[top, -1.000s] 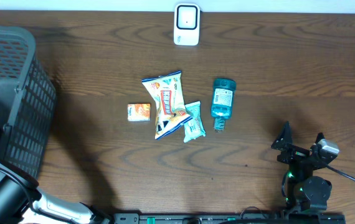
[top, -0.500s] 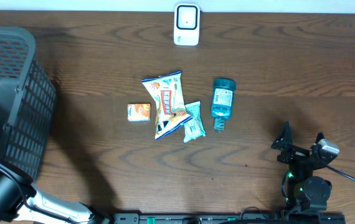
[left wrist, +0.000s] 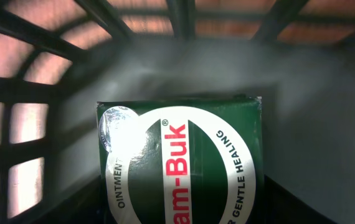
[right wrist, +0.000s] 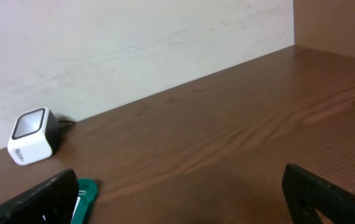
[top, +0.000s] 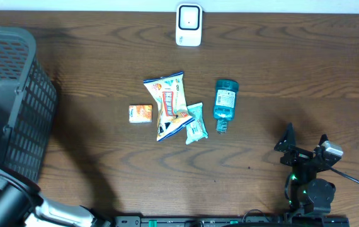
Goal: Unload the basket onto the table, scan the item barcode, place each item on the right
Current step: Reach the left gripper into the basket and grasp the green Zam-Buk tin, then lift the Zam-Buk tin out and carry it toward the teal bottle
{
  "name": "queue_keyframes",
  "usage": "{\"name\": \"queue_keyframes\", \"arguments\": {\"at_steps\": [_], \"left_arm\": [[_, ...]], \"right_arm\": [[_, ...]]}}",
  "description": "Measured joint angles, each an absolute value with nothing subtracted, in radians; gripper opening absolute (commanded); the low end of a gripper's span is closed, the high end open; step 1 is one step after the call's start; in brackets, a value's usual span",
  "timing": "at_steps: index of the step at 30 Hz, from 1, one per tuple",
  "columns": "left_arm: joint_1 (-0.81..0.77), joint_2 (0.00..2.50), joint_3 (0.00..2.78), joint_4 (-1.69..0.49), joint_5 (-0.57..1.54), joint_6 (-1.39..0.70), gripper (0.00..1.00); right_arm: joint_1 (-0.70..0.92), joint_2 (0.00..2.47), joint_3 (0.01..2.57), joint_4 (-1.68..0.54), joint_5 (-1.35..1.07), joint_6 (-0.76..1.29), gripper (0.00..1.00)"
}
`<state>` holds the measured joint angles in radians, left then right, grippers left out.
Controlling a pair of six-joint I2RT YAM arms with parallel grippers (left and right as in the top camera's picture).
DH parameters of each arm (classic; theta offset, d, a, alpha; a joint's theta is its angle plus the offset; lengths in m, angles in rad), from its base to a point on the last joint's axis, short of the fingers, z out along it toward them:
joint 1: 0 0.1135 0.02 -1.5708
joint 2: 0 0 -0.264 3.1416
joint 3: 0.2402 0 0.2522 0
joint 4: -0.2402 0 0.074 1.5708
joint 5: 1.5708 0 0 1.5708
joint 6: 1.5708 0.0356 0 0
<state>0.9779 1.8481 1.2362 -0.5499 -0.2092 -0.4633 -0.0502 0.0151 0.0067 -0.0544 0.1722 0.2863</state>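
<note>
A dark green box (left wrist: 180,165) with a white ring and red lettering lies on the floor of the black basket (top: 16,101), filling the lower half of the left wrist view. My left gripper (left wrist: 180,214) is right over it, its jaws dark on both sides of the box; the frames do not show whether they touch it. The white scanner (top: 188,25) stands at the table's far edge, also the small white scanner (right wrist: 33,137) in the right wrist view. My right gripper (top: 305,146) rests open at the near right, nothing between its fingers (right wrist: 327,199).
Mid-table lie an orange-and-white snack bag (top: 169,104), a small orange box (top: 141,113), a teal packet (top: 196,123) and a teal bottle (top: 225,102). The basket's mesh walls (left wrist: 34,93) close in around the left gripper. A pale wall (right wrist: 134,43) backs the table.
The left arm at the overhead view's lower left corner has shifted slightly. The right arm and the items on the table have not moved.
</note>
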Motion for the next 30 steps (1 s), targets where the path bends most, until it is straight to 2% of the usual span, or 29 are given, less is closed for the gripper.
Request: {"name": "queue_keyframes", "arguments": {"at_steps": [6,10,16,18,21,24,30], "left_arm": [[0.978,1.613,1.234,-0.543,-0.183,-0.464,0.64],[0.979,1.467,1.234,-0.509,-0.082,-0.485,0.64],[0.955,1.277,1.233,-0.285,0.385,-0.580,0.64],[0.915,1.241,1.233,-0.255,0.474,-0.603,0.64],[0.797,1.182,1.233,-0.227,0.579,-0.626,0.64],[0.588,1.138,1.233,-0.224,0.626,-0.620,0.64],[0.175,1.166,1.233,-0.342,0.531,-0.526,0.64]], "right_arm": [[-0.050,0.015,0.007,-0.054,0.172,0.286,0.99],[-0.050,0.015,0.007,-0.054,0.172,0.286,0.99],[-0.050,0.015,0.007,-0.054,0.173,0.286,0.99],[-0.050,0.015,0.007,-0.054,0.172,0.286,0.99],[-0.050,0.015,0.007,-0.054,0.172,0.286,0.99],[-0.050,0.015,0.007,-0.054,0.172,0.286,0.99],[-0.050,0.015,0.007,-0.054,0.173,0.286,0.99]]}}
